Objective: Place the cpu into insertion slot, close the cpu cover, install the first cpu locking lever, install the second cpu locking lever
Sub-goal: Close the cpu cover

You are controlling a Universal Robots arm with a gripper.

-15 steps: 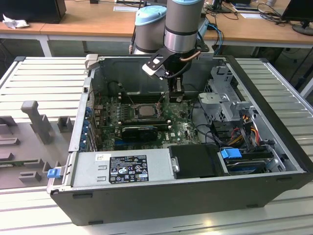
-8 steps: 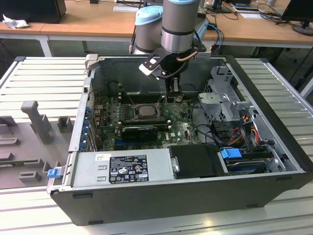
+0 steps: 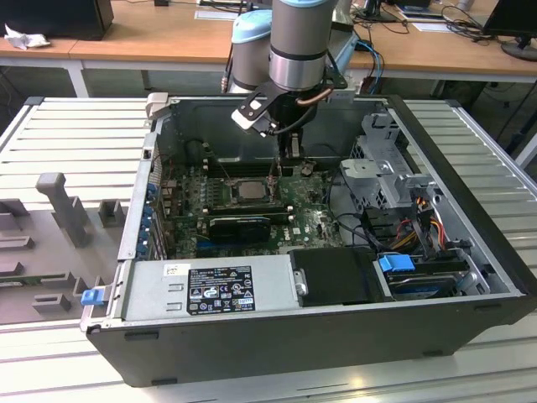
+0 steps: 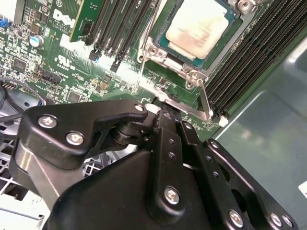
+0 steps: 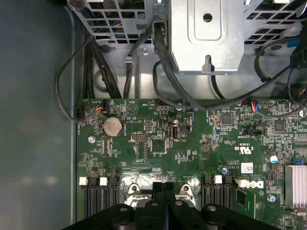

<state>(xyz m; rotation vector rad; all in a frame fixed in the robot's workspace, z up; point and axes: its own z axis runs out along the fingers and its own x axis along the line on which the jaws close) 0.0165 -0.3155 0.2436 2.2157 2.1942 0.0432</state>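
**Gripper**: black two-finger unit on the arm, lowered into the open computer case. The fingers lie side by side with their tips together, and no gap or part shows between them. The tips sit at the edge of the insertion slot. Whether they press on anything there cannot be told.

**Wire lever**: thin silvery rod at the insertion slot's corner nearest the fingertips, standing up off the board. A second thin lever runs along the slot's opposite side.

**Cpu**: pale, flat and square. It is seated in the insertion slot, just beyond the fingertips.

**Cpu cover**: silvery frame standing open at the insertion slot's fingertip side, leaving the cpu uncovered.

**Memory slots**: long black rows flanking the insertion slot on two sides, running parallel to it.

**Motherboard**: green board surrounding the insertion slot. It carries a round coin cell well away from the slot and a finned heatsink off to one side.

**Drive cage**: bare metal bracket beyond the board's edge, far from the insertion slot. Black cables loop beneath it.

**Power supply**: grey box with a label, on the near side of the insertion slot in the exterior view.
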